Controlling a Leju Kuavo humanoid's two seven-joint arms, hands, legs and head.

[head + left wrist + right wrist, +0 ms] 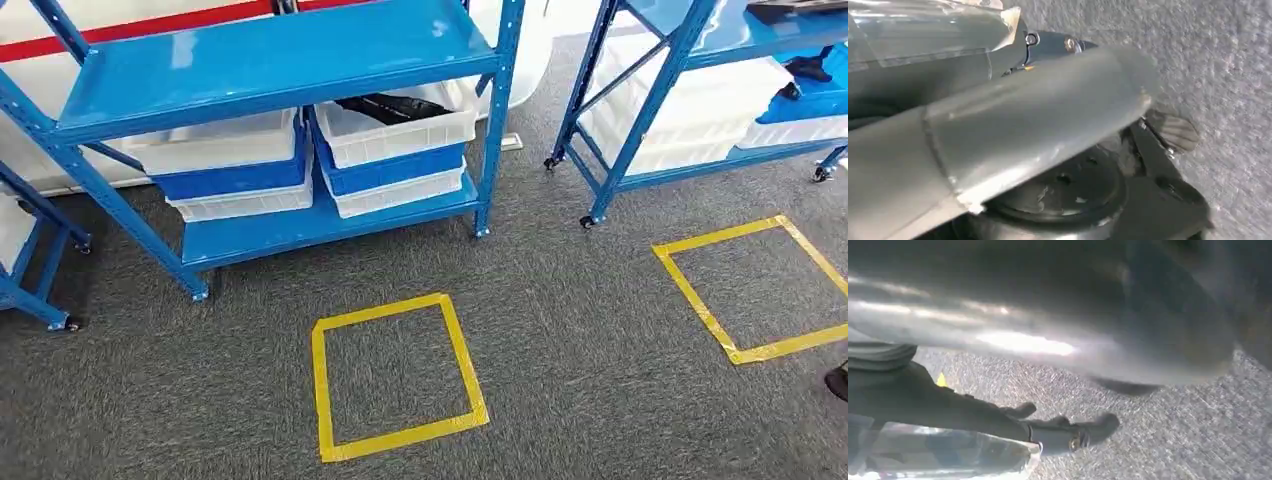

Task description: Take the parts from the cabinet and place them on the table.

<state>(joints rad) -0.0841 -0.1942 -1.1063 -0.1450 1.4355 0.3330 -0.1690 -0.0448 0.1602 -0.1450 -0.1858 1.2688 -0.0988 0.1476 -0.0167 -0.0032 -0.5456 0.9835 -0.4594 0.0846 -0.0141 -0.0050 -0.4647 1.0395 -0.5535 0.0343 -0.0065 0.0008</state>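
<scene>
While I face the blue shelving unit, black parts in its upper white bin, yellow tape square before it, my right hand empty, fingers apart, my left hand's state I cannot tell.

blue cabinet, stacked bins, perhaps dark parts

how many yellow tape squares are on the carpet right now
2. One yellow tape square lies in front of the left blue rack. The other lies farther right, before the second rack; the frame edge cuts its right corner.
</scene>
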